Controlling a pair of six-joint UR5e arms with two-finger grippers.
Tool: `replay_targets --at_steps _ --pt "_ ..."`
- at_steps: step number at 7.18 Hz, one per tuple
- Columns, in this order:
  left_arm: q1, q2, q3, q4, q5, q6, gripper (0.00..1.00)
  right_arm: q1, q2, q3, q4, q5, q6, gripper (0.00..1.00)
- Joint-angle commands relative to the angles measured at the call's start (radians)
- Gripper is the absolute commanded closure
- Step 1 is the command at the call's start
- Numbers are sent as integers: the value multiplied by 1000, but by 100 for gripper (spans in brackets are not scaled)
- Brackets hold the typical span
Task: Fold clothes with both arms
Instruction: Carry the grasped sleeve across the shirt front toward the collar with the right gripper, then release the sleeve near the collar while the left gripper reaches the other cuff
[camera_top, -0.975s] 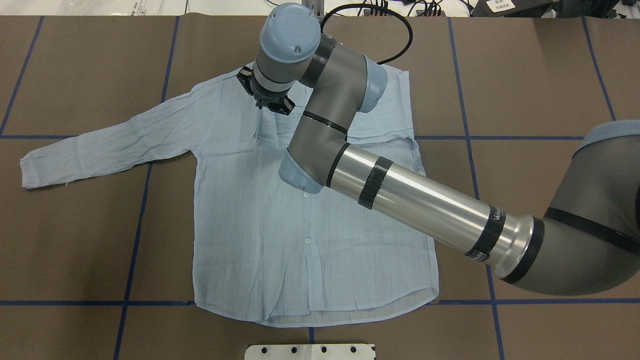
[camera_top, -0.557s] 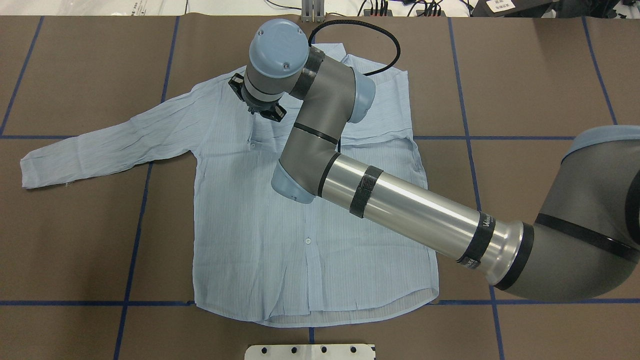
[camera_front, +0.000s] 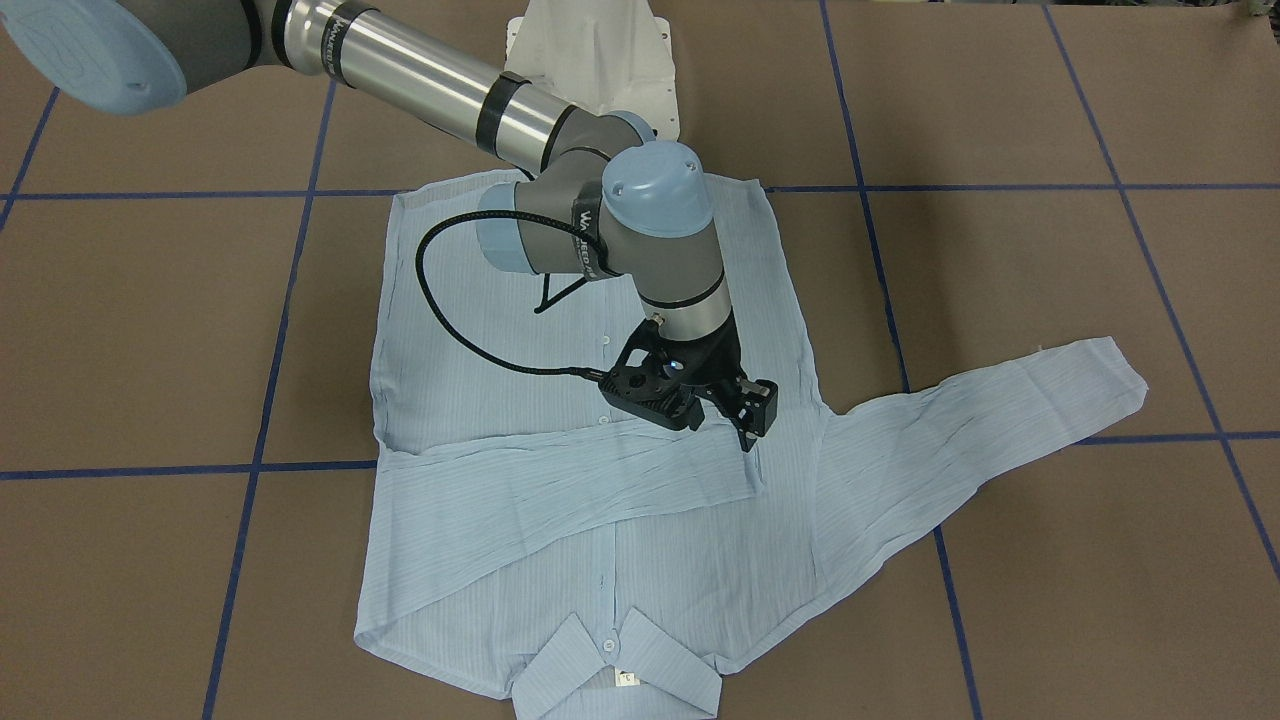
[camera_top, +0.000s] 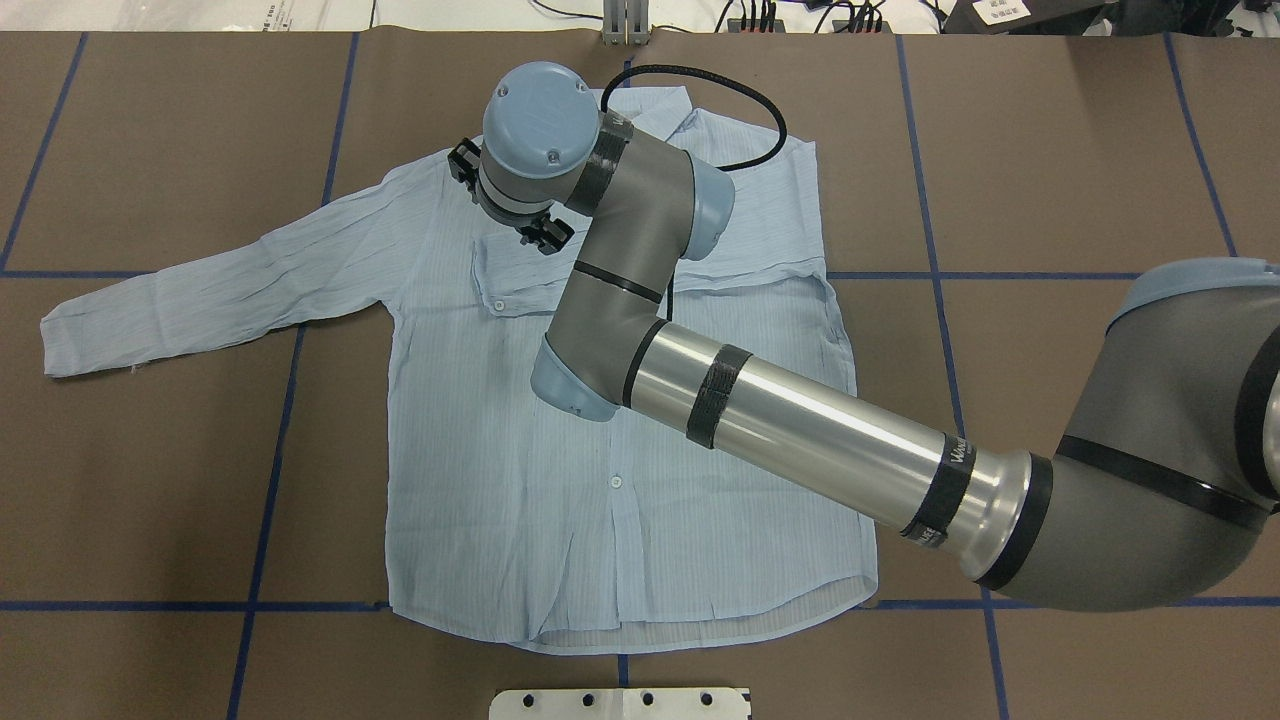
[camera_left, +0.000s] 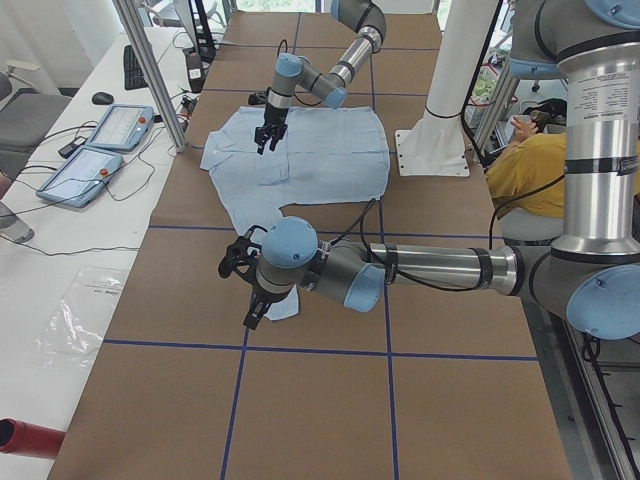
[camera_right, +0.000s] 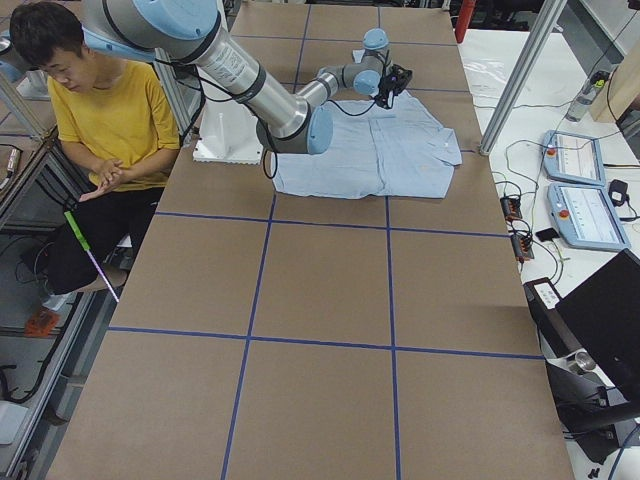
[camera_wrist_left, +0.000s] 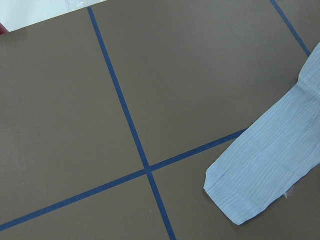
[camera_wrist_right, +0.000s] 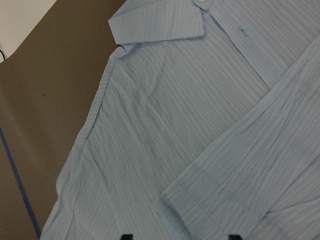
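Note:
The light blue striped shirt (camera_top: 520, 470) lies flat, front up, on the brown table, collar (camera_front: 610, 670) towards the operators' side. One sleeve is folded across the chest, and its cuff (camera_front: 715, 468) lies flat. The other sleeve (camera_top: 200, 290) stretches out sideways. My right gripper (camera_front: 738, 425) hovers just above the folded cuff (camera_wrist_right: 190, 205); its fingertips stand apart with nothing between them. My left gripper (camera_left: 250, 315) shows only in the exterior left view, beside the outstretched sleeve's cuff (camera_wrist_left: 260, 190). It is open.
Blue tape lines (camera_top: 270, 480) cross the brown table. The white pedestal base (camera_front: 595, 60) stands at the robot's edge. A person in yellow (camera_right: 110, 110) sits beside the table. Control tablets (camera_left: 100, 140) lie on a side table.
My right arm has moved slightly left over the shirt's chest. The folded sleeve's cuff has moved left and towards the hem, and lies flat. The rest of the shirt has not moved.

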Motion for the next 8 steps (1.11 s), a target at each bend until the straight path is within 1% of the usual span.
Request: replay_targets --at_steps 1,2,3,4,5,6,7,8 --pt "106 -7 30 -3 -12 -161 0 9 -42 29 0 -4 3 1" --pt "155 -13 54 -49 -11 -291 2 43 -122 124 0 2 -6 0" --pt "212 -15 85 -125 -11 -447 2 63 -223 248 -3 12 -21 0" --pt "270 -30 164 -252 -9 -575 2 81 -274 300 -5 37 -36 0" --pt "280 -33 257 -385 9 -611 3 100 -317 327 -6 89 -64 0" --pt "294 -56 280 -417 41 -673 6 111 -377 389 -6 98 -107 0" --pt "337 -91 298 -417 97 -715 6 115 -417 423 -6 95 -137 0" --pt "358 -136 345 -424 131 -715 7 114 -431 428 -5 89 -144 0"
